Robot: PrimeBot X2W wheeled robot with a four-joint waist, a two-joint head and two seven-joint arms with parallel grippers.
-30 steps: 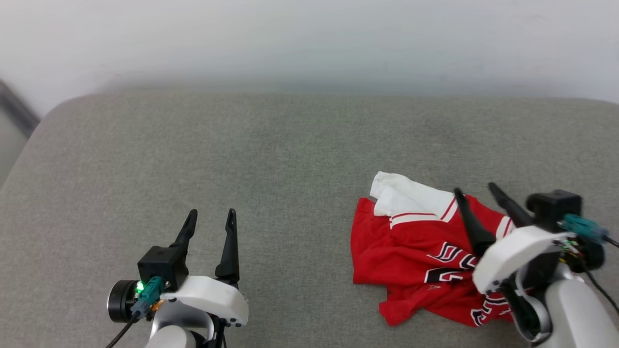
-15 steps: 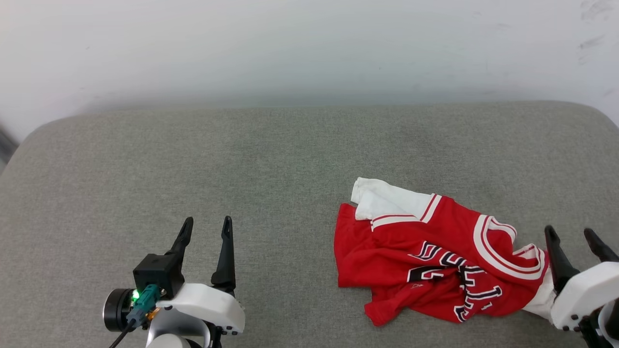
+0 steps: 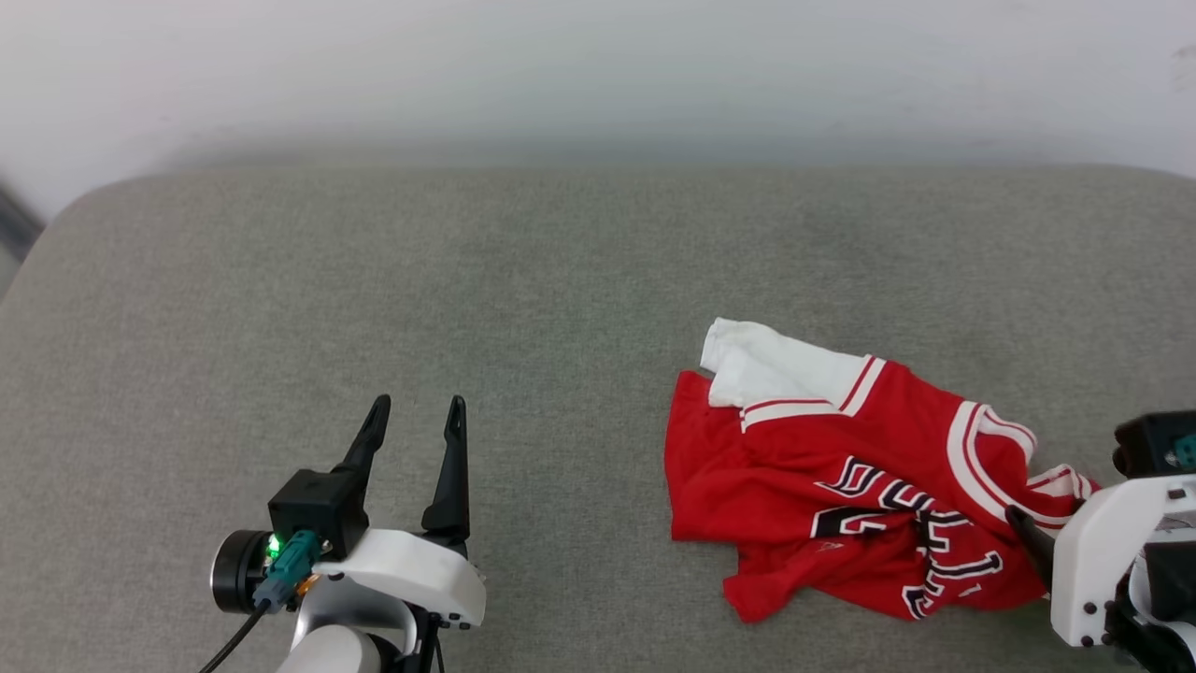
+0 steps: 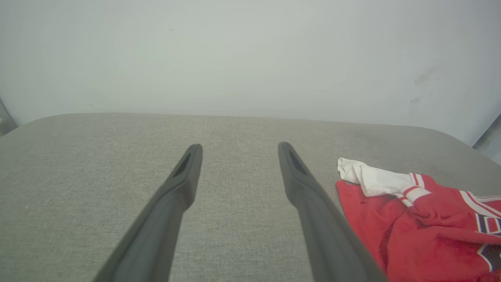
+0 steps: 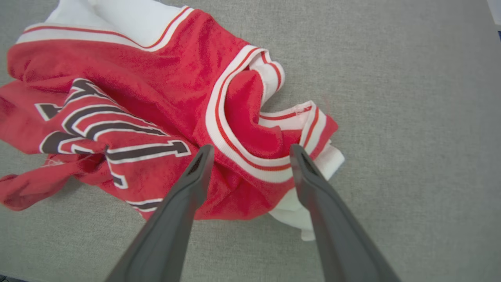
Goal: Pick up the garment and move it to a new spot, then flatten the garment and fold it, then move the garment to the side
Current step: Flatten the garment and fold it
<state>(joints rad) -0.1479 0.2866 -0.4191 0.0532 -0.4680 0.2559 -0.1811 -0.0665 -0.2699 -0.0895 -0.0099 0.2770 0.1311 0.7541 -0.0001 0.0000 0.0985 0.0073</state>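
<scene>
Two grippers nearest: left gripper (image 3: 418, 404) jaws spread and empty over the bare grey cushion (image 3: 467, 280); right gripper (image 5: 251, 149) jaws spread over the collar, nothing grasped. One garment (image 3: 841, 486) lies crumpled, lettering up, on the cushion's right half. One white wall (image 3: 561, 75) stands behind.

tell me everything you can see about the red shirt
The garment is a red jersey-style shirt of soft knit-looking cloth, with white sleeves, white-and-red striped trim at the collar and sleeve seams, and black white-outlined lettering partly lost in folds. It lies crumpled, front up, one white sleeve at its far left, on the right part of the grey cushion. The right gripper hangs open over its collar; whether the fingers touch the cloth cannot be told.
</scene>
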